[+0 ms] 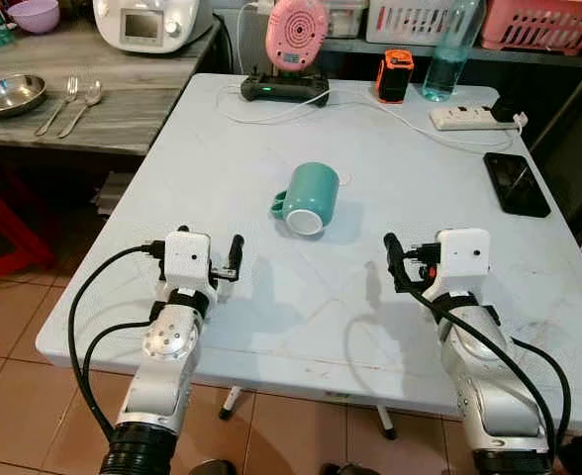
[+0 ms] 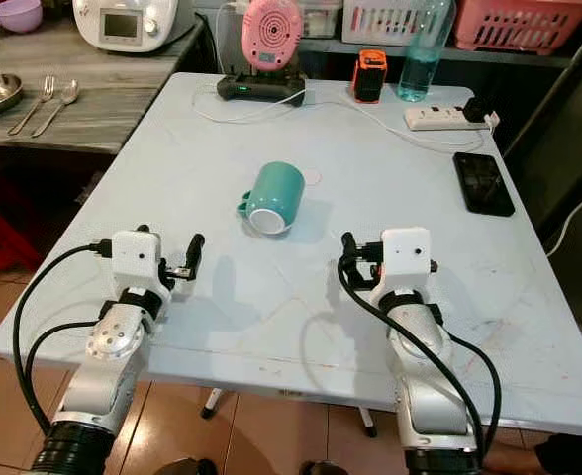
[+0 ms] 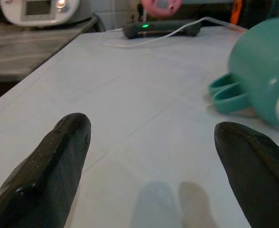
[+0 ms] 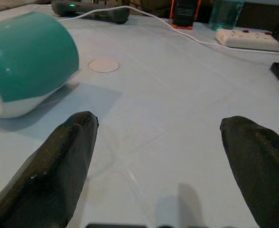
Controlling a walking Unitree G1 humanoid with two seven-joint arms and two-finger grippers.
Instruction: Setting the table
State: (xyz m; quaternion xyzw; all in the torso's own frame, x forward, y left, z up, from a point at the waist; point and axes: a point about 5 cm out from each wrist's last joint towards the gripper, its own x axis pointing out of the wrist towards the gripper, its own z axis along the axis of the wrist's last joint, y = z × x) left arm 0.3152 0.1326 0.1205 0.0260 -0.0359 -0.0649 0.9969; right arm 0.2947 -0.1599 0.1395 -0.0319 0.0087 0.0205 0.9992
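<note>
The teal mug [image 1: 308, 197] lies on its side near the middle of the pale table [image 1: 222, 139], its white base turned toward the robot and its handle on the robot's left. Just behind the mug, a small pale disc [image 4: 103, 66] sits flat on the tabletop; it may be a coaster or a sticker, too small to tell.

Nearer the robot than the mug and off to its left, the left gripper [image 1: 234, 259] hovers low over the table with its fingers [image 3: 49, 166] spread wide, grasping nothing. Off to the mug's right, the right gripper [image 1: 394, 259] is likewise released and empty, fingers [image 4: 59, 166] well apart.

Beyond the mug, along the far edge, stand a pink round device [image 1: 296, 33] on a dark base, an orange-and-black gadget [image 1: 394, 75], a clear bottle [image 1: 447, 54] and a white power strip [image 1: 463, 118]. A black phone [image 1: 516, 183] lies well right of the mug. Far left of it, on a wooden counter [image 1: 123, 114], rest a metal bowl [image 1: 9, 95], a fork [image 1: 57, 103] and a spoon [image 1: 81, 105].
</note>
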